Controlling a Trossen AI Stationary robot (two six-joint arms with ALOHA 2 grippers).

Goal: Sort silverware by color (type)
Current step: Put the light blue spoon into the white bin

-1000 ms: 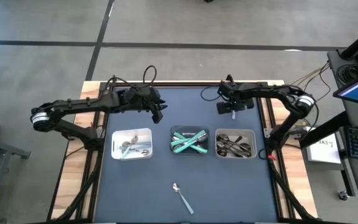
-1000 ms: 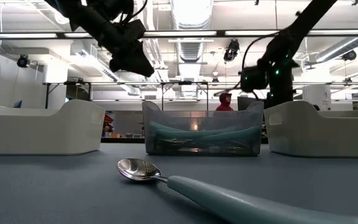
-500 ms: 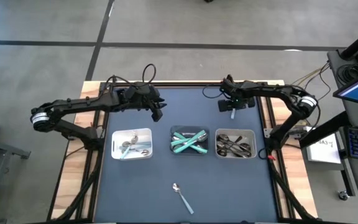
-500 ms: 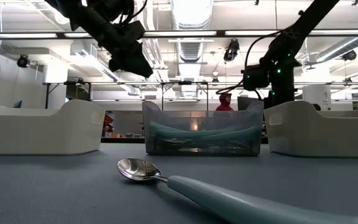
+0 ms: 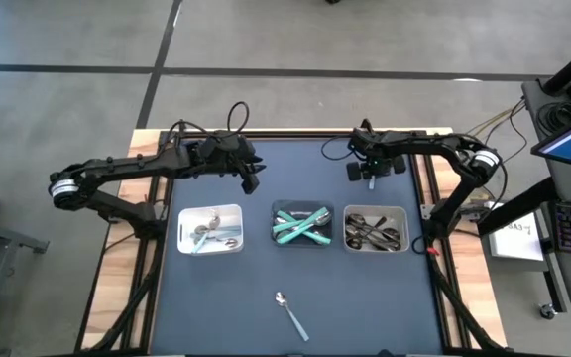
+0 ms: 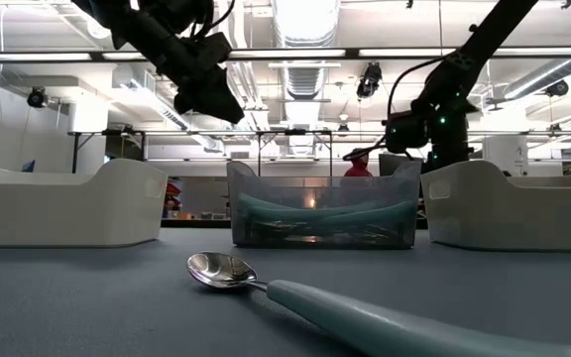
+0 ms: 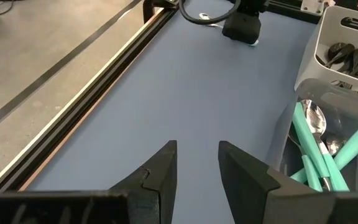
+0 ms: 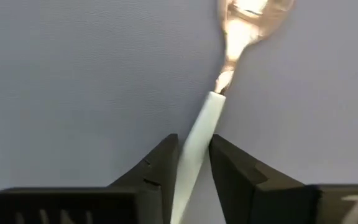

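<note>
My right gripper (image 8: 193, 149) is low over the back right of the table (image 5: 266, 268), its two fingers closed against the pale handle of a spoon (image 8: 209, 115) whose shiny bowl points away. In the high view that gripper (image 5: 373, 176) sits behind the right tray. My left gripper (image 5: 251, 181) hovers over the back left, open (image 7: 197, 155), nothing between its fingers. Another teal-handled spoon (image 5: 289, 312) lies alone near the front edge, close in the low view (image 6: 365, 317).
Three small trays stand in a row: the left one (image 5: 210, 207) with silver pieces, the middle one (image 5: 302, 203) with teal-handled pieces (image 7: 328, 155), the right one (image 5: 376, 207) with dark pieces (image 7: 347, 53). Wooden table edges flank the blue mat.
The right gripper's fingers have drawn in around the spoon handle, and the arm shifted slightly. The left arm has stayed still.
</note>
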